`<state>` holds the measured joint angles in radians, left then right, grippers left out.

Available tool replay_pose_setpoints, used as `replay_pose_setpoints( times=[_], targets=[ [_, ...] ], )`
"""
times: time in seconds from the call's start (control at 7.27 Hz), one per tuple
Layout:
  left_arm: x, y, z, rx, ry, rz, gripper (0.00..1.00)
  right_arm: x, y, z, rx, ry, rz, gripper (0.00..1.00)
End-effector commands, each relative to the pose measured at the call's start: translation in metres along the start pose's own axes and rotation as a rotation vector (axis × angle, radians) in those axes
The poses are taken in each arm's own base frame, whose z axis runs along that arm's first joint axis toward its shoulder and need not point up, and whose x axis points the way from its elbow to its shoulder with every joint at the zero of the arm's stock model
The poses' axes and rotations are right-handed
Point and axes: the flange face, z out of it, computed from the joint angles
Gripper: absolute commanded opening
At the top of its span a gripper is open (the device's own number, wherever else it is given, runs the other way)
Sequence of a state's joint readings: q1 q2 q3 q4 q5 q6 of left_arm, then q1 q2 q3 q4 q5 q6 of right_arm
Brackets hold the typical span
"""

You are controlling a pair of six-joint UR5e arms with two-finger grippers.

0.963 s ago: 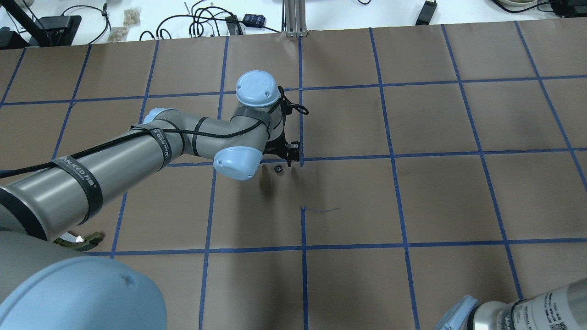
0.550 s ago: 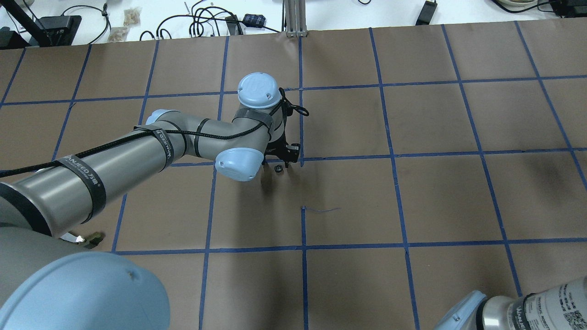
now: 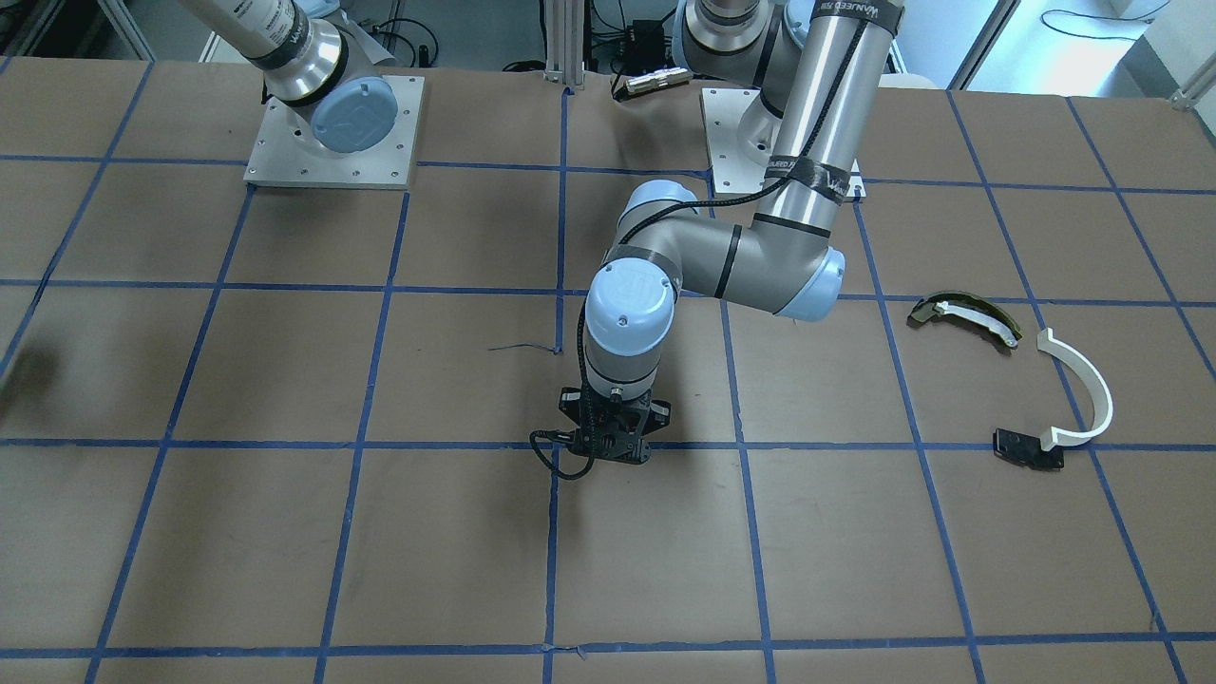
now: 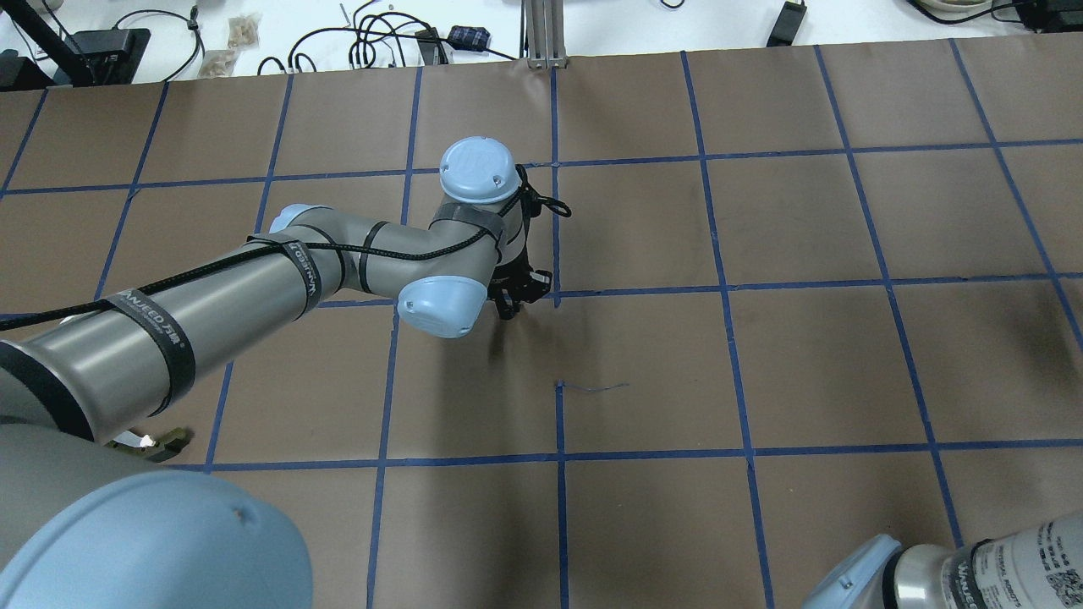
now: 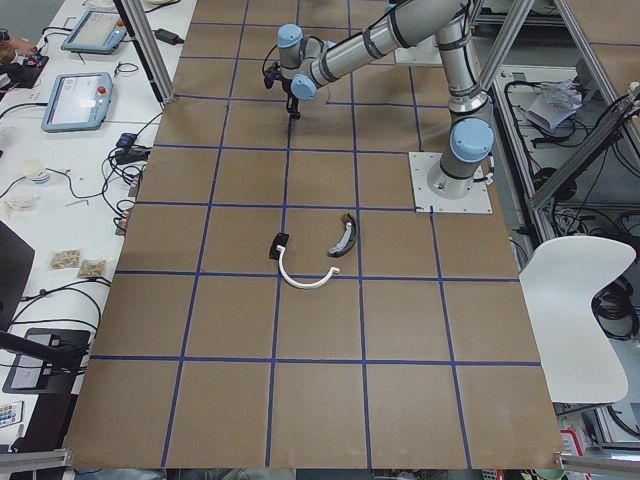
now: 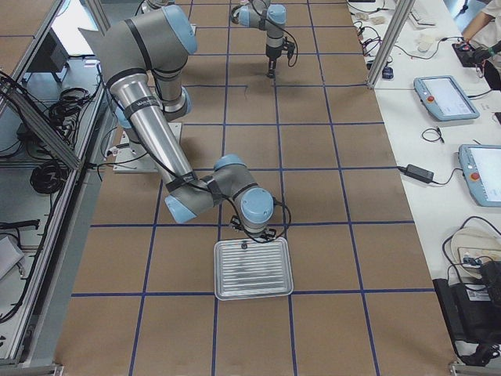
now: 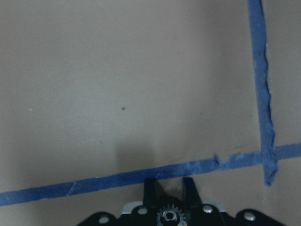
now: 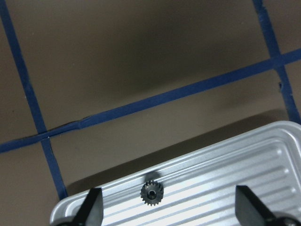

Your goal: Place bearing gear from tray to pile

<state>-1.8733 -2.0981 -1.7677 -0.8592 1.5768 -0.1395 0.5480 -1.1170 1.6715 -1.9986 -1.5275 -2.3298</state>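
Observation:
My left gripper (image 7: 169, 188) is shut on a small dark bearing gear (image 7: 168, 214) just above the brown table, beside a blue tape crossing; it also shows in the overhead view (image 4: 508, 306). The pile lies apart on my left: a white half-ring arc (image 3: 1092, 389), a flat black bracket (image 3: 1026, 448) and an olive-and-white curved piece (image 3: 964, 312). My right gripper (image 8: 168, 194) is open above a second gear (image 8: 152, 192) that lies in the ribbed metal tray (image 8: 263, 141).
The tray (image 6: 270, 291) lies near the table's right end under my right arm (image 6: 252, 233). Blue tape lines grid the brown table (image 4: 761, 364). Cables and tablets lie beyond the far edge (image 4: 381, 38).
The gear lay on the table between the left gripper's open fingers; the fingers have now come down over it and shut on it. The right arm has shifted slightly.

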Motion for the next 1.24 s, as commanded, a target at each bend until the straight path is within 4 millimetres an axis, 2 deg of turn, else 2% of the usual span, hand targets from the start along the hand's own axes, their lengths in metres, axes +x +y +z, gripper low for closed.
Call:
replay_pose_setpoints(
  times=[0.0, 0.14, 0.28, 0.41, 0.55, 0.69, 0.83, 0.96, 1.1],
  targets=[
    [-0.007, -0.008, -0.032, 0.032, 0.008, 0.031, 0.0, -0.006, 0.036, 0.036, 0.011, 0.005, -0.128, 0.97],
    [-0.022, -0.016, -0.049, 0.009, 0.004, 0.02, 0.0, -0.007, 0.036, 0.038, 0.014, 0.002, -0.136, 0.96],
    [-0.045, -0.029, -0.072, -0.018, 0.001, 0.015, 0.0, -0.007, 0.036, 0.044, 0.023, -0.009, -0.139, 0.95],
    [-0.084, -0.04, -0.093, -0.048, -0.001, 0.018, 0.0, -0.01, 0.033, 0.052, 0.035, -0.016, -0.137, 0.95],
    [-0.145, -0.05, -0.109, -0.061, 0.005, 0.022, 0.0, -0.012, 0.031, 0.056, 0.042, -0.022, -0.138, 0.92],
    [-0.213, -0.046, -0.119, -0.079, 0.01, 0.056, 0.0, -0.014, 0.031, 0.057, 0.044, -0.024, -0.141, 0.85],
    [-0.275, -0.036, -0.122, -0.095, -0.035, 0.02, 0.0, -0.013, 0.031, 0.056, 0.039, -0.02, -0.159, 0.73],
    [-0.303, -0.019, -0.128, -0.122, -0.066, 0.007, 0.0, -0.012, 0.033, 0.053, 0.022, -0.006, -0.17, 0.43],
    [-0.322, -0.008, -0.13, -0.126, -0.063, 0.042, 0.0, -0.011, 0.033, 0.053, 0.017, -0.002, -0.181, 0.18]
  ],
)
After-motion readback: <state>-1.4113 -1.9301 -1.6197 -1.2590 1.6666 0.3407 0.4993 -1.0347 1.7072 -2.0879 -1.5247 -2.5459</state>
